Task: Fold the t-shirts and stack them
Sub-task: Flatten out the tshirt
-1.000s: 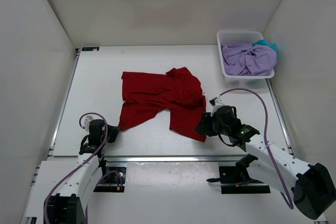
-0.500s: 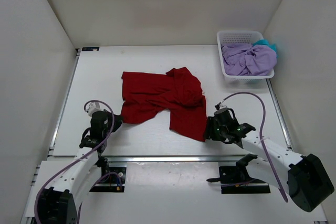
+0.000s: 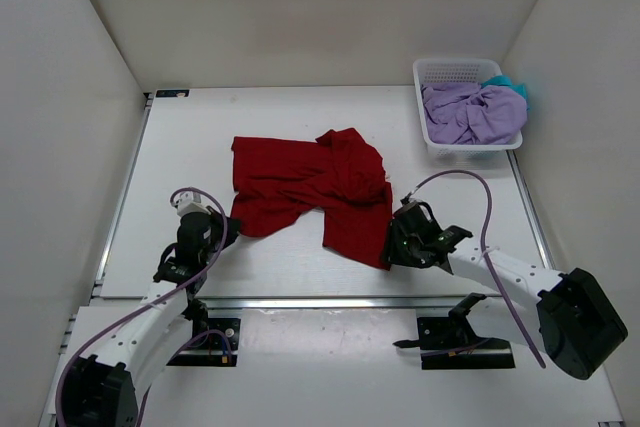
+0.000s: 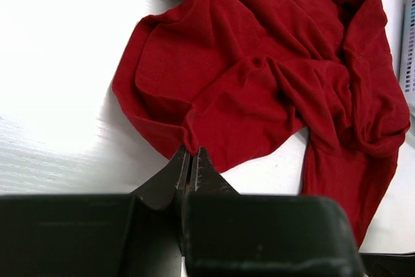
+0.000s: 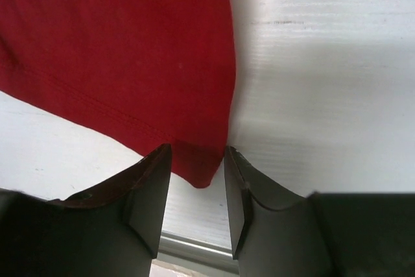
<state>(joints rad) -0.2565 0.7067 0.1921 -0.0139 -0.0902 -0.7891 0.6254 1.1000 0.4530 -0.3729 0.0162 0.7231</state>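
Desk (image 3: 300,127) is carrying the red shirt (image 3: 310,187), lying crumpled around its middle. Basket (image 3: 455,70) at the far right corner is holding the lavender shirt (image 3: 470,115), with the teal shirt (image 3: 507,82) peeking out behind. Left gripper (image 4: 189,160) is pinching the red shirt's near-left hem, tips together. Right gripper (image 5: 198,160) is straddling its near-right corner, jaws apart.

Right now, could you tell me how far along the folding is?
Nothing is folded yet. In hand: the left gripper pinches the hem of the crumpled red t-shirt; the open right gripper straddles another corner. Left: lavender t-shirt and teal t-shirt, both in the white basket.
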